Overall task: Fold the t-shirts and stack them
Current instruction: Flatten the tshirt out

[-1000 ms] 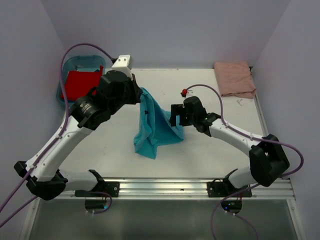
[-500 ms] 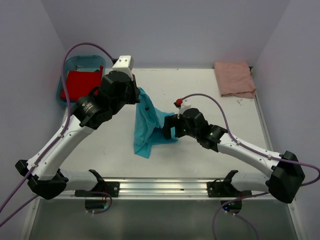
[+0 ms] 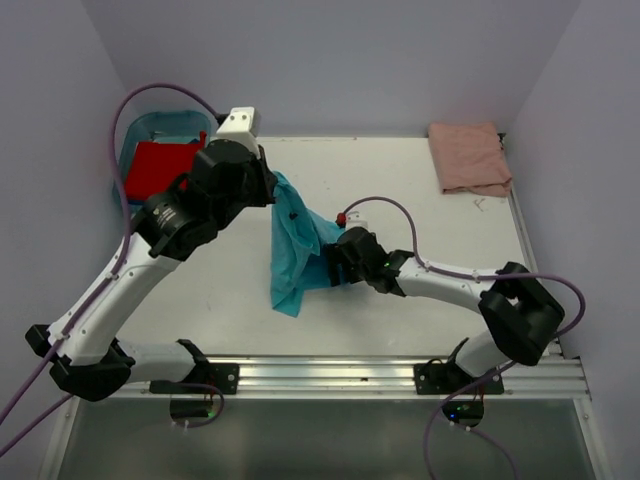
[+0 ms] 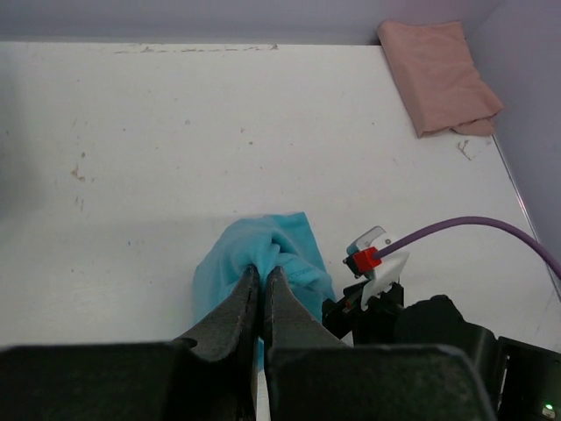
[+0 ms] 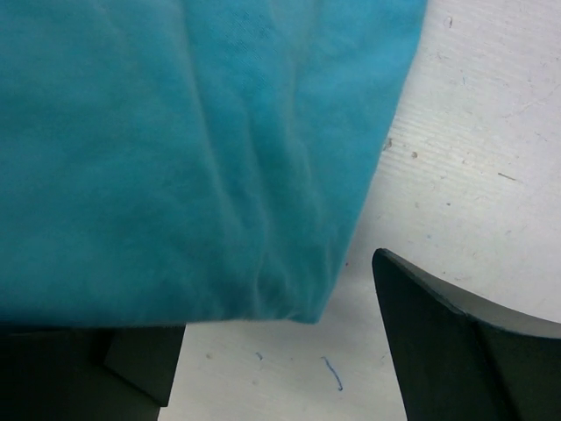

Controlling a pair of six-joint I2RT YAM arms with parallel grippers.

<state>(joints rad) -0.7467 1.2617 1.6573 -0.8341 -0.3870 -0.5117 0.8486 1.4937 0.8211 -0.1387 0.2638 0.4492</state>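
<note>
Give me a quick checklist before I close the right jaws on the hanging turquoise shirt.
1. Left gripper hold: jaws pinched on the turquoise shirt, which hangs from them. Ok.
2. Right gripper ready: jaws open. Ok.
3. Cloth between the right jaws: the shirt's corner hangs across the gap, depth unclear. Cannot tell.
4. Shirt's lower end off the table: cannot tell.
5. Pink shirt folded in the far right corner, apart from both arms. Ok.
6. Red shirt lies in the blue tub, out of the way. Ok.
</note>
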